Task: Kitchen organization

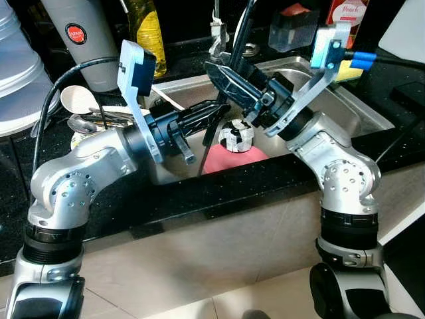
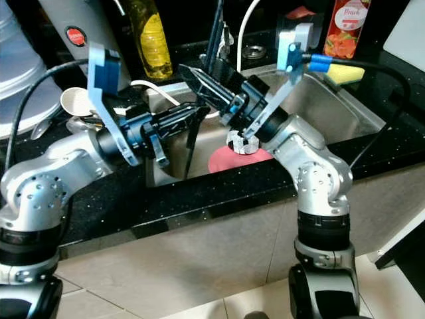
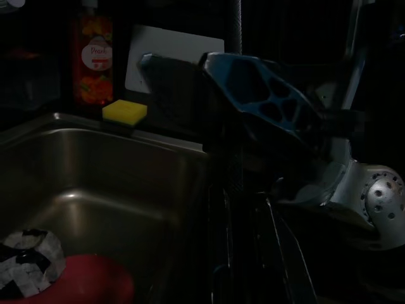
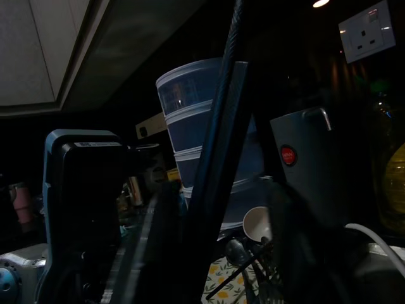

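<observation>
Grippers meet above the sink [image 1: 345, 100]: left gripper [image 1: 216, 113] seemingly clamps a long black utensil [image 1: 211, 136]; right gripper [image 1: 222, 76] grip unclear.

I'm in a home kitchen. Stainless sink [image 1: 345, 100] set into a black speckled tabletop [image 1: 219, 193], yellow sponge [image 1: 350, 72] on its rim, yellow dish-soap bottle [image 1: 147, 30] and a red "Peach" bottle [image 2: 347, 26] behind it. Spoons and ladle [image 1: 76, 100] piled left of the basin, grey thermos jug [image 1: 83, 36], stacked plastic containers [image 4: 202, 139], wall socket [image 4: 368, 30]. Tiled floor [image 2: 166, 299] below.
</observation>
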